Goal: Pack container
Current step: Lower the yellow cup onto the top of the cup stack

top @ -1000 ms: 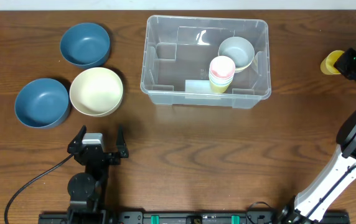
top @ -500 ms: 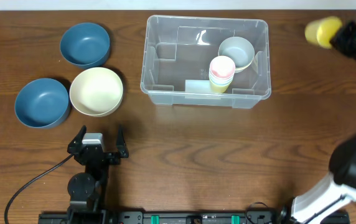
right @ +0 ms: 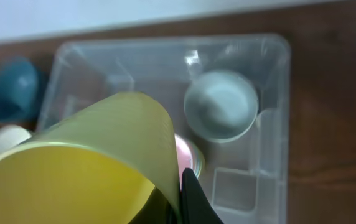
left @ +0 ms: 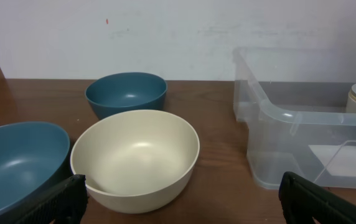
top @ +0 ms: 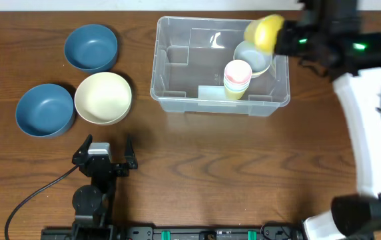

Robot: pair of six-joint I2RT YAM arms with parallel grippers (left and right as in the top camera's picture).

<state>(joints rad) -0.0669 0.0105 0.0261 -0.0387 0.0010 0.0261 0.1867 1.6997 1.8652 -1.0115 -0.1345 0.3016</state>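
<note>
Worktop of dark brown wood under everything. Nearest, left tool low at the front: released, fingers spread wide, nothing between them. In its own wrist view, only two dark fingertips at the bottom corners.

Just beyond, cream bowl, with a blue bowl touching it or very nearly so on the left, and a second blue bowl farther back. Flat discs from overhead; deep rounded walls and hollow insides from the left wrist.

Farther right, container: clear, colourless, rectangular, with rounded corners, thick rim and moulded ridges along the inner walls. Stands upright at the far middle of the worktop, apart from the bowls. Holds a pale grey-blue bowl toward its far right and, just nearer, a stack of cups, pink rim uppermost. From the left wrist, only one end of the container.

Farthest, right tool above the container's far right corner, clenched on a yellow cup tipped sideways. From the right wrist, the cup's open mouth fills the lower left and hides part of the stack, with one dark finger against its wall and part of the container below.
</note>
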